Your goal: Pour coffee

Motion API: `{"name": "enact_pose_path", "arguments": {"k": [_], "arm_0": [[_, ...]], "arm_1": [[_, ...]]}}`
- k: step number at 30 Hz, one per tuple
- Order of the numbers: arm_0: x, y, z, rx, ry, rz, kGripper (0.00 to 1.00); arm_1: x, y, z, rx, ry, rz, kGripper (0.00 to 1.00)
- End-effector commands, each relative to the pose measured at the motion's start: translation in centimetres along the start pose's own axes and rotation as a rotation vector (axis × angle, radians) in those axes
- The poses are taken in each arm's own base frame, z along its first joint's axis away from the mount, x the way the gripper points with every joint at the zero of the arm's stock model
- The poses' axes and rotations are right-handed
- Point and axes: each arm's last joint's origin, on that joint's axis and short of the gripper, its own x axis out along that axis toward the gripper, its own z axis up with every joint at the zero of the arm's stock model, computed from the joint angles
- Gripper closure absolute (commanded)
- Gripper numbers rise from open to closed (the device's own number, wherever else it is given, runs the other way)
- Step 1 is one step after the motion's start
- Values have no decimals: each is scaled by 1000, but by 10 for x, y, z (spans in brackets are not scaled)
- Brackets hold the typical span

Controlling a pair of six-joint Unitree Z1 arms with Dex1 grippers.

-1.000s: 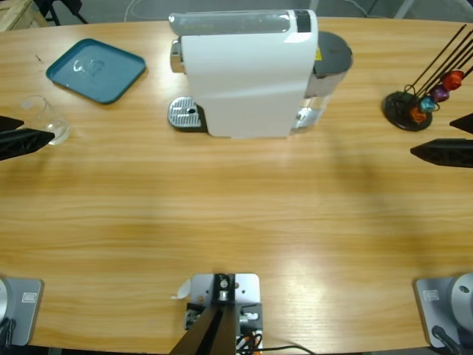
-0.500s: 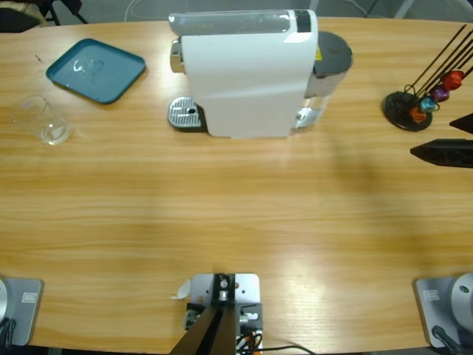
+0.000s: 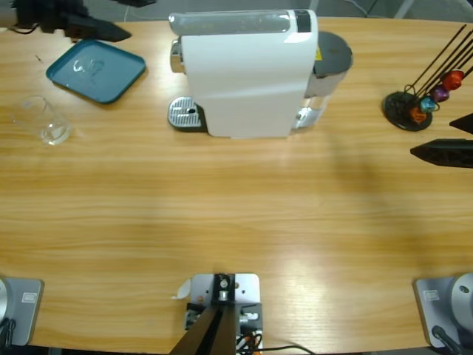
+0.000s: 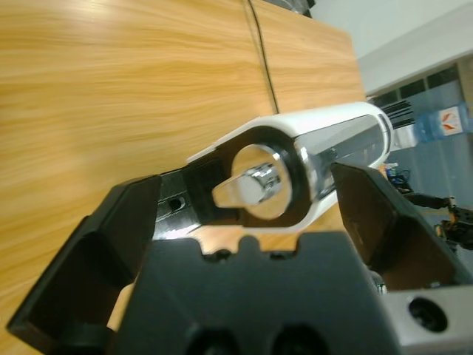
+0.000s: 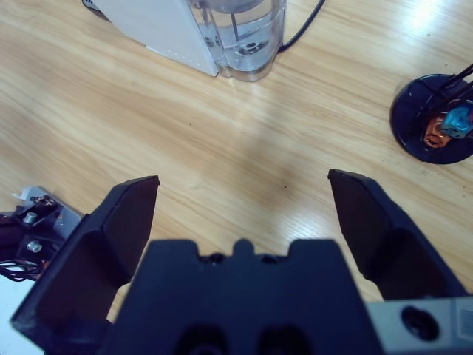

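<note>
Clear glass cup [image 3: 44,122] stands alone at the surface's [image 3: 236,214] left edge, below the blue tray [image 3: 96,69]; any coffee in it can't be made out. Left hand [image 3: 103,31], jaws apart, w/ nothing between them, sits at top left, facing the white coffee machine's [image 3: 247,74] end [image 4: 295,174]. Right hand [image 3: 436,151], jaws apart, hangs by the capsule stand [image 3: 414,107]. Risks: left hand is near the machine, well apart from the cup; a reach could knock the thin glass over.
</note>
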Motion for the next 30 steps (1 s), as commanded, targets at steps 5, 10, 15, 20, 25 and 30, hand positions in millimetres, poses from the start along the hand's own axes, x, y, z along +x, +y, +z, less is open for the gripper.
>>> {"name": "enact_pose_path", "arguments": {"k": [5,10,15,20,25,30], "arm_0": [[38,-3,-6,-61,66,-90,78],[40,-11,-12,-57,80,-98,248],[41,-9,-17,-85,95,-90,268],[37,-13,-18,-88,93,-99,504],[33,-17,-19,-78,93,-125,801],[34,-15,-23,-65,91,-157,1000]], "arm_1": [[7,0,1,9,32,10,0],[7,0,2,9,32,10,0],[7,0,1,9,31,12,0],[7,0,2,10,33,10,0],[8,0,2,10,34,12,0],[8,0,2,10,34,11,0]]}}
